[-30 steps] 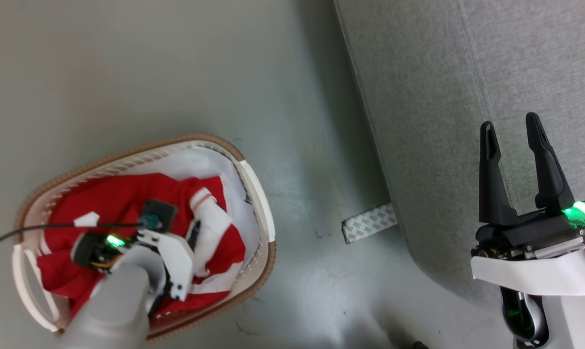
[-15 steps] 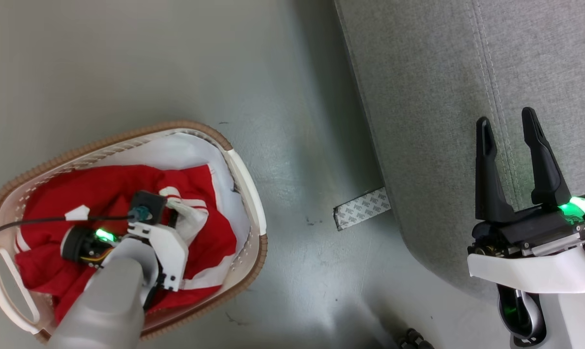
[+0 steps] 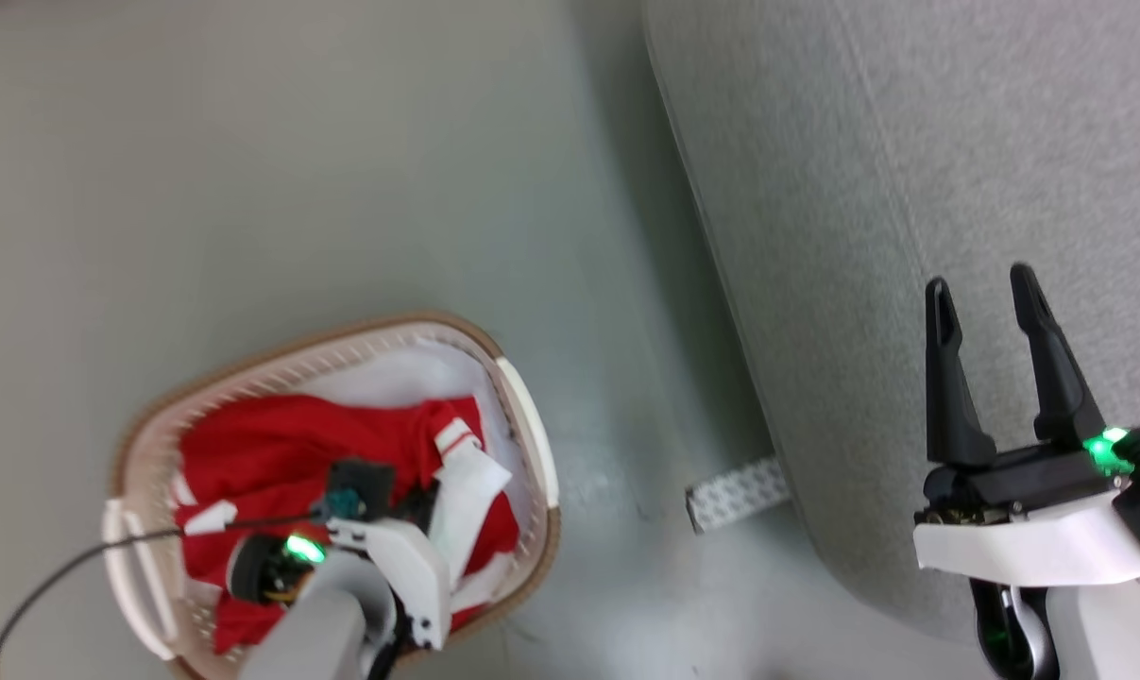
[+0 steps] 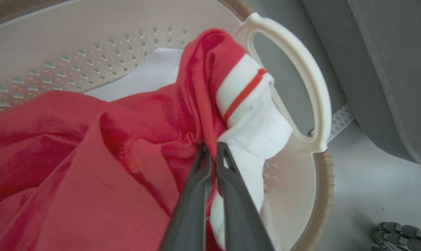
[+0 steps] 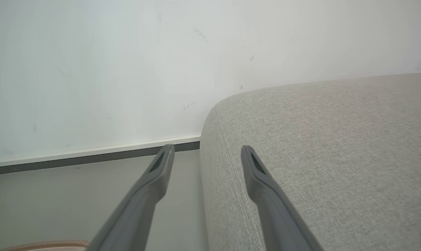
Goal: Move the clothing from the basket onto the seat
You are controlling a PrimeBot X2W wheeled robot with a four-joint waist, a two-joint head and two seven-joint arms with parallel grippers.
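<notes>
The clothing point(image 4: 74, 146) lies in the basket point(image 3: 532, 444) at 7 o'clock, its white-cuffed fold now bunched up in the clenched left pincer point(image 4: 210, 148): grip made, lift next, I judge. Right pincer point(image 3: 978, 279) gapes, released, over the seat point(image 3: 862, 142) at 3 o'clock

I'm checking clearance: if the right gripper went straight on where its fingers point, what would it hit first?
Probably the seat: the right gripper aims at its rounded edge. It may skim past to the wall; depth is unclear.
</notes>
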